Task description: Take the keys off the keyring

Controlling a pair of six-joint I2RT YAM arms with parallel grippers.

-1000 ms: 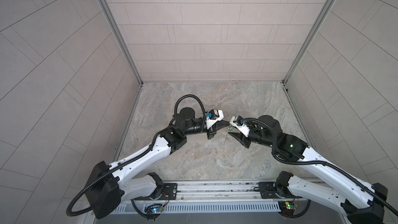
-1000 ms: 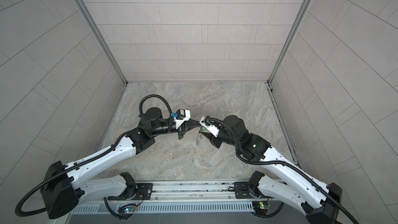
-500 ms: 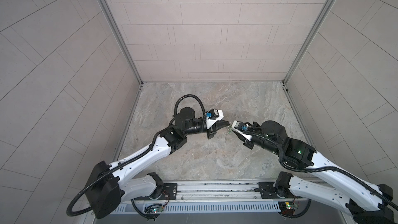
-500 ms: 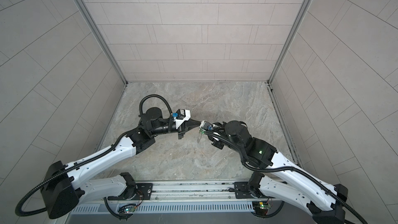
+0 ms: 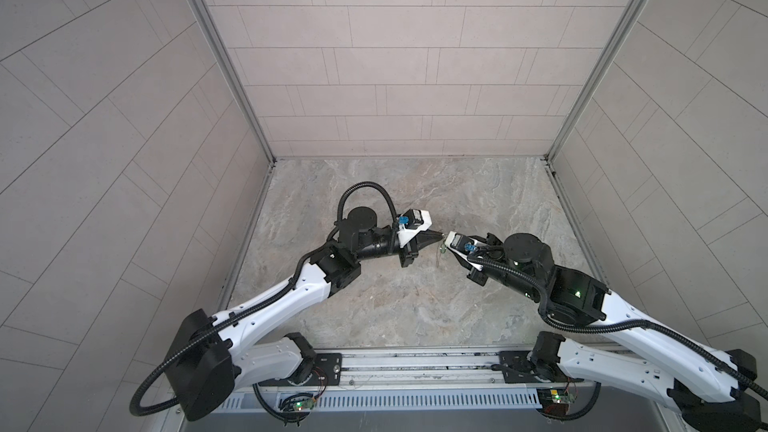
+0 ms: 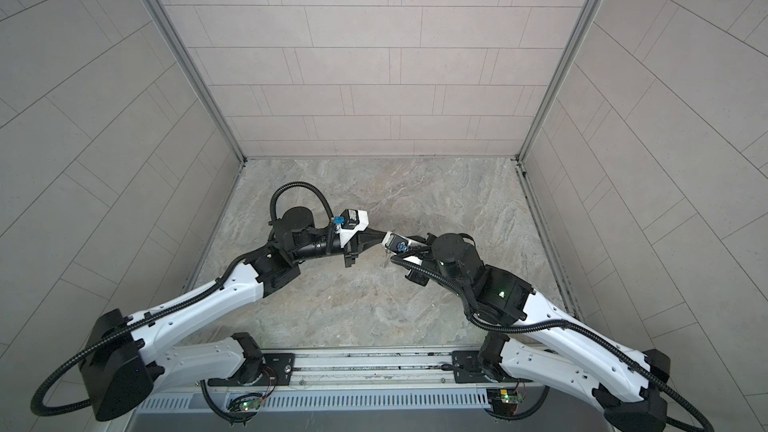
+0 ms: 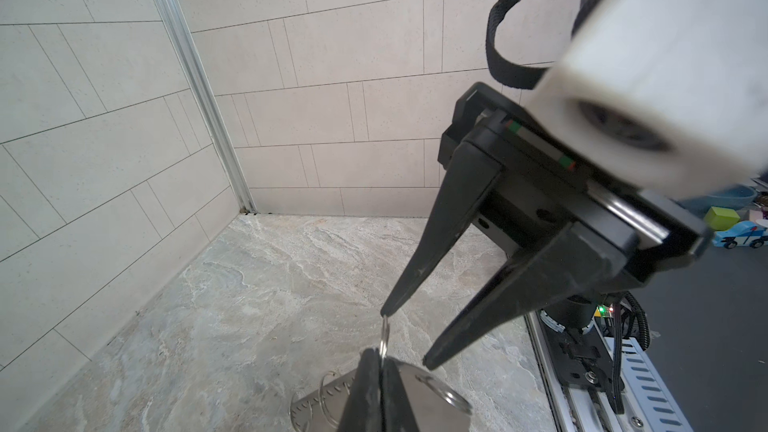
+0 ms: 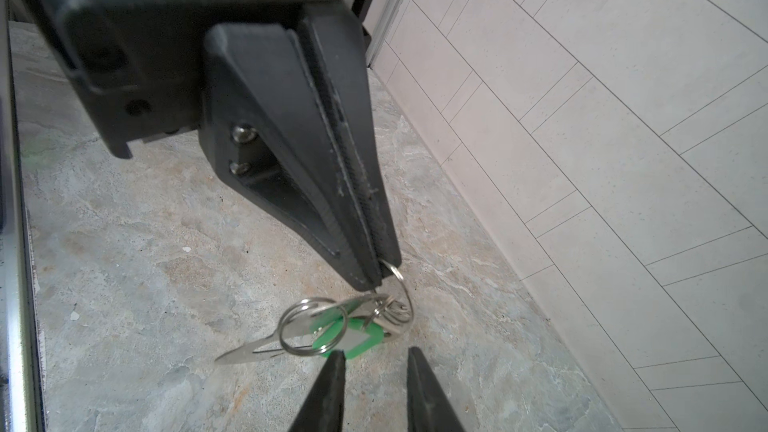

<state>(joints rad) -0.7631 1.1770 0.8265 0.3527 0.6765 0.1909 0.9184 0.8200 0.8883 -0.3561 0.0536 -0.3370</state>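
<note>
Silver wire loop [image 8: 405, 290] of the keyring [image 8: 249, 352] is pinched at the very tips of the left tool [image 8: 376, 275]. Its jaws are pressed flat together with only the wire between them. The rest of the bunch hangs under that tool, above the marble desk [image 8: 145, 263]. The keyring's grey flat plate slants down and away, with more small silver loops crowded at its upper end. Keys [image 8: 359, 340]: a green plastic head sits among those loops, just beside the plate and partly behind one loop; the metal part is not clear. Right tool [image 8: 375, 352] is partly open with nothing between its tips. It points at the green head from just short of it, and the right wrist view shows no contact. In the left wrist view the right tool [image 7: 406, 338] has one fingertip [image 7: 386, 311] at the top of the pinched loop; cannot tell if it touches. The other tip is beside the left tool [image 7: 379, 361], and the keyring [image 7: 316, 407] shows below. In both top views the tools meet tip to tip over mid desk [image 5: 395, 305], left tool [image 5: 439, 236] reaching level.
</note>
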